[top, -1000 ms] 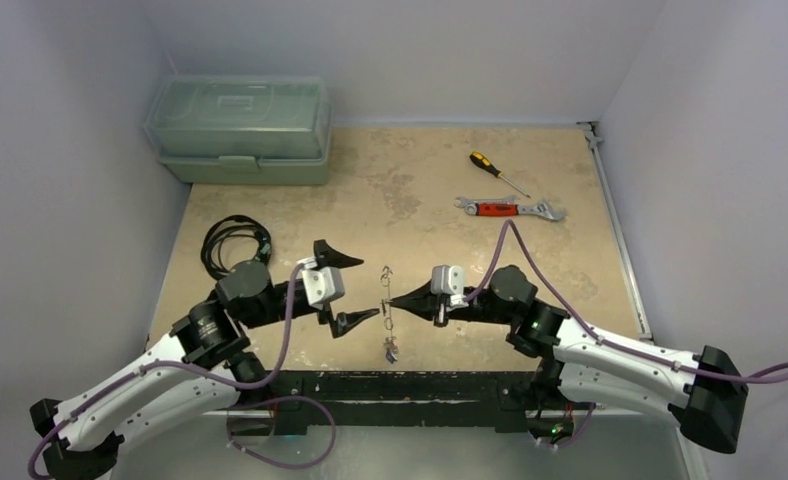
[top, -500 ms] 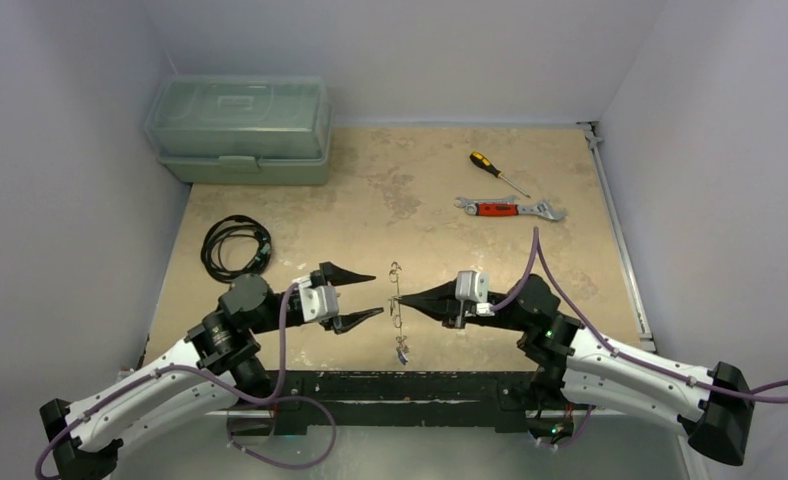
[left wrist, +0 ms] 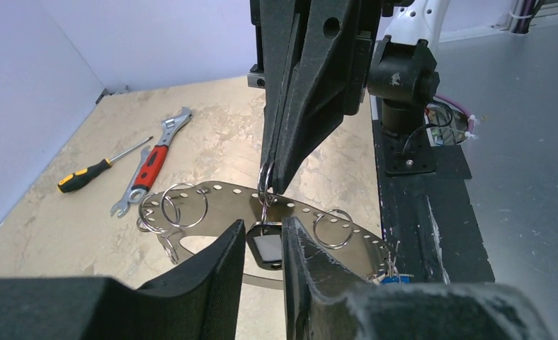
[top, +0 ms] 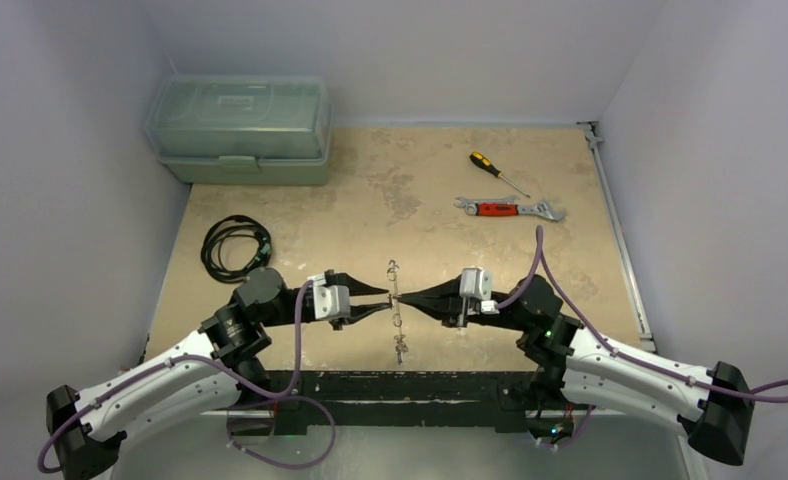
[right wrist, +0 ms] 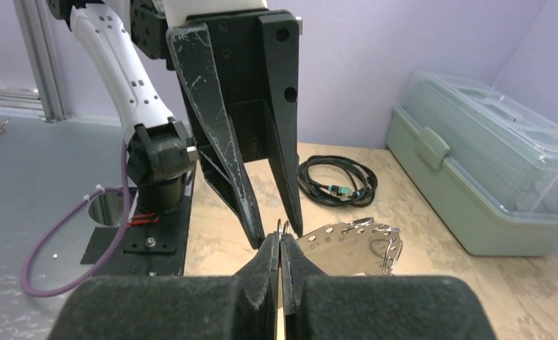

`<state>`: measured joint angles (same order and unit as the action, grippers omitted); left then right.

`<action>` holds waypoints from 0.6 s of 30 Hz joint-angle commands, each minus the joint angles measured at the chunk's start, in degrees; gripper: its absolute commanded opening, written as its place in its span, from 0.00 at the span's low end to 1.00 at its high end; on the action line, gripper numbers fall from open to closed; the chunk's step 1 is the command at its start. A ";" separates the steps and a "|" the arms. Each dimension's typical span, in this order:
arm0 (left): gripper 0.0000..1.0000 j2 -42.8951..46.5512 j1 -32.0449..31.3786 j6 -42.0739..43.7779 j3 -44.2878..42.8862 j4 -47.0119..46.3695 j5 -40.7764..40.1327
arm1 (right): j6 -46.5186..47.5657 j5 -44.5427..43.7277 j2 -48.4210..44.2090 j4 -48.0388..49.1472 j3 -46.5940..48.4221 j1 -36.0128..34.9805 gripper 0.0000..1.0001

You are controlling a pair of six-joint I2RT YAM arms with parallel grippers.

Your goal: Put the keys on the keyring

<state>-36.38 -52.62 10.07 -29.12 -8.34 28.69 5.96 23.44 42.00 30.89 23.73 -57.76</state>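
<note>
The mottled beige table (top: 420, 190) sits between pale lilac walls (top: 420, 60). The right claw (top: 402, 297) clenches the keyring (left wrist: 212, 205). The left claw (top: 382, 299) gapes just beside it.

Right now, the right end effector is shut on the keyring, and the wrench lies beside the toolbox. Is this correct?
Not quite. The wrench lies beside the screwdriver, on the far right of the table; the toolbox is in the far left corner. The top external view shows this. The rest holds: the right end effector is shut on the keyring.
</note>
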 commanded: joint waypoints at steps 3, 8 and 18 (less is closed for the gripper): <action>0.15 -0.43 0.23 -0.13 -0.27 -2.70 1.84 | -1.31 -0.51 0.11 5.15 0.44 -0.34 0.00; 0.00 -0.36 0.19 -0.21 -0.45 -2.66 1.34 | -1.76 -0.24 0.24 5.26 0.71 -0.34 0.00; 0.00 0.10 0.26 -1.11 -0.26 -2.91 2.86 | -7.95 -4.97 2.31 12.24 0.35 -0.34 0.00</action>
<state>-36.73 -52.51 10.00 -29.12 -8.62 29.71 2.66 22.06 43.27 33.50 23.73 -57.80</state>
